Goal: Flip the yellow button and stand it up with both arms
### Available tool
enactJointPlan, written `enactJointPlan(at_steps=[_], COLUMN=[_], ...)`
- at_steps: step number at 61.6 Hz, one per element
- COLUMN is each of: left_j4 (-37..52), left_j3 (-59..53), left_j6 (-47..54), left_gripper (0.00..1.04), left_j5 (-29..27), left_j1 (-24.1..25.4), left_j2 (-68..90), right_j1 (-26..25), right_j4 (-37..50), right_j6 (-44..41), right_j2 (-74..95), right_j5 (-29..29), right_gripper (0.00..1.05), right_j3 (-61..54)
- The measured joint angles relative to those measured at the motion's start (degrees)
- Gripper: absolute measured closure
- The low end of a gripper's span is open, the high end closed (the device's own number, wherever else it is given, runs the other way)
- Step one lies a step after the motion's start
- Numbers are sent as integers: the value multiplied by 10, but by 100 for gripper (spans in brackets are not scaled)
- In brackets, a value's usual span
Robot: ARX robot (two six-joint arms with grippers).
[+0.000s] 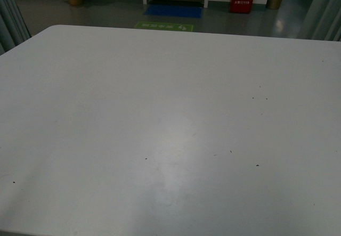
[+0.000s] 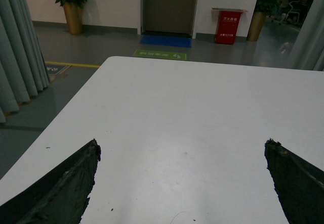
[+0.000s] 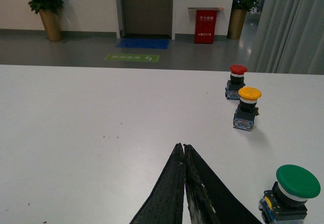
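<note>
The yellow button [image 3: 247, 107] shows only in the right wrist view, standing upright on the white table [image 3: 101, 113] with its yellow cap on top and black-and-blue body below. My right gripper [image 3: 183, 146] is shut with nothing in it, its tips well short of the button and off to one side. My left gripper [image 2: 182, 145] is open over bare table, its two dark fingers [image 2: 76, 178] wide apart with nothing between them. The front view shows only the table [image 1: 170, 129], no button and no arm.
A red button [image 3: 236, 80] stands just beyond the yellow one. A green button [image 3: 292, 193] stands close beside my right gripper. Past the table's far edge [image 1: 176, 32] lie grey floor, a door, a red box [image 2: 227, 27] and potted plants. Curtains [image 2: 20, 47] hang at the side.
</note>
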Motion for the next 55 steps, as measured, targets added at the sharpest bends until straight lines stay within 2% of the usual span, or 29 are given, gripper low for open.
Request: enactJointPlan(at_steps=[25,55], left_j4=[0,0], left_j3=[0,0], left_j6=[0,0], left_gripper=[7,7], left_j5=[0,0], left_j1=[0,0], left_j2=[0,0], right_j1=[0,0], right_j4=[-117,-198], right_j6=[0,0], right_j2=[-123,-205], right_j5=[0,0], right_gripper=[101,101], right_j3=[0,0])
